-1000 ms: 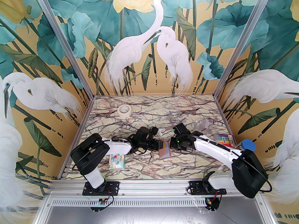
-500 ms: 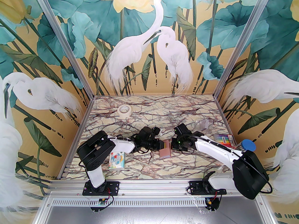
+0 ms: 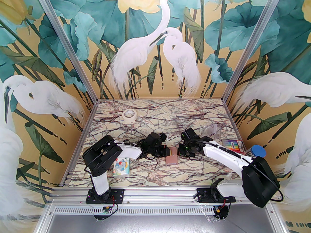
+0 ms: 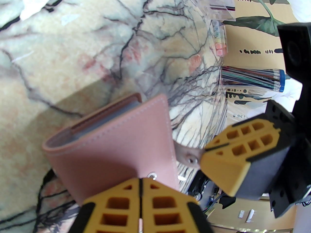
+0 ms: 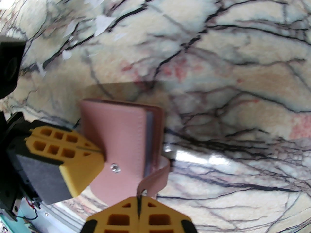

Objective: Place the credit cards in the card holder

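**Pink card holder (image 3: 171, 155) pinched from both sides**

It hangs over the middle of the table (image 3: 155, 120), nearly folded, with blue-grey pockets at its open edge; their contents cannot be told. The left gripper (image 4: 141, 186) is clamped on its cover, the right gripper (image 5: 139, 200) on its snap strap.

You have on the tabletop (image 3: 155, 178): tape roll (image 3: 129, 114) far left | cartoon tissue pack (image 3: 122, 167) near left | clear box (image 3: 211, 130) right | coloured pen pack (image 3: 233, 145) beside blue-capped pencil tube (image 3: 257, 151)
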You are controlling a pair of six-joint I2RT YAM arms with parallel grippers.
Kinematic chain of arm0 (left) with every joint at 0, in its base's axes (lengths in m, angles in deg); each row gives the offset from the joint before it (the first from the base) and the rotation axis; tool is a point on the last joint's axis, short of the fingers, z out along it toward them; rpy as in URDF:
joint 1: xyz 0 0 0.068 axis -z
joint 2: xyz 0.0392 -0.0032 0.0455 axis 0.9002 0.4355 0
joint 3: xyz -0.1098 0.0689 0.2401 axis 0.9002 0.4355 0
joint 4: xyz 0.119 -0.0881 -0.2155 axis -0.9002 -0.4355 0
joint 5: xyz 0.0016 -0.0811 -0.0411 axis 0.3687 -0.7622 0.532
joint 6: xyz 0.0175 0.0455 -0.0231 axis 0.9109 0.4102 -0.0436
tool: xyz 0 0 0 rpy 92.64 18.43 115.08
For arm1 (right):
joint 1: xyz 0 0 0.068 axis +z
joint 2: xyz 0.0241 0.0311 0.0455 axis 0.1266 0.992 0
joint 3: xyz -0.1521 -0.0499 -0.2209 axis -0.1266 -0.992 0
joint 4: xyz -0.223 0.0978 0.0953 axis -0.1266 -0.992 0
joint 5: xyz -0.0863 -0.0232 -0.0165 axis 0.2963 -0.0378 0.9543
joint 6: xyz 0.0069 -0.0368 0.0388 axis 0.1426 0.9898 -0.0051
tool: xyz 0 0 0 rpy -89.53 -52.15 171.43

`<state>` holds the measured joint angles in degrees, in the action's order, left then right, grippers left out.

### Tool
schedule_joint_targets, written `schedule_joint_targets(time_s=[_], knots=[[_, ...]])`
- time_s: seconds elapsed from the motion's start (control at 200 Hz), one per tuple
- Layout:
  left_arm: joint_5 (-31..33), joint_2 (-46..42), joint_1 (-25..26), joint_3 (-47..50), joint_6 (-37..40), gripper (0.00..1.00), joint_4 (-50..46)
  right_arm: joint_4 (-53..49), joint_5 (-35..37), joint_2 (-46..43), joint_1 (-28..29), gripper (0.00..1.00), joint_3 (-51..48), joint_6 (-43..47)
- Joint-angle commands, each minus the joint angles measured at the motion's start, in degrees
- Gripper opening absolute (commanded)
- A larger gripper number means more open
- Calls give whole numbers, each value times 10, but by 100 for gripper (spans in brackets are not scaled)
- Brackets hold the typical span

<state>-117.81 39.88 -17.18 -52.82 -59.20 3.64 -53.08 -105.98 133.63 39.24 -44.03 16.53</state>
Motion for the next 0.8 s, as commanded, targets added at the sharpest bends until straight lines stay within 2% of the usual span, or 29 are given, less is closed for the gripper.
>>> schedule_joint_targets(time_s=[0.0, 0.24, 0.435, 0.52, 0.69, 0.795], knots=[[20, 15, 5, -11, 10, 5, -30, 11, -33, 11, -1, 0, 14, 14], [24, 7, 5, -10, 9, 6, -33, 36, -43, 49, -1, 0, 5, 11], [24, -17, 5, -8, 14, 17, -39, 48, -40, 81, -1, 0, 0, 9], [26, -29, 5, -7, 18, 19, -47, 52, -38, 86, -1, 0, -4, 8], [28, -50, 5, 12, 17, 18, -47, 56, -35, 87, -1, 0, -6, 8], [36, -60, 5, 25, 26, 15, -69, 60, -37, 88, -1, 0, -10, 7]])
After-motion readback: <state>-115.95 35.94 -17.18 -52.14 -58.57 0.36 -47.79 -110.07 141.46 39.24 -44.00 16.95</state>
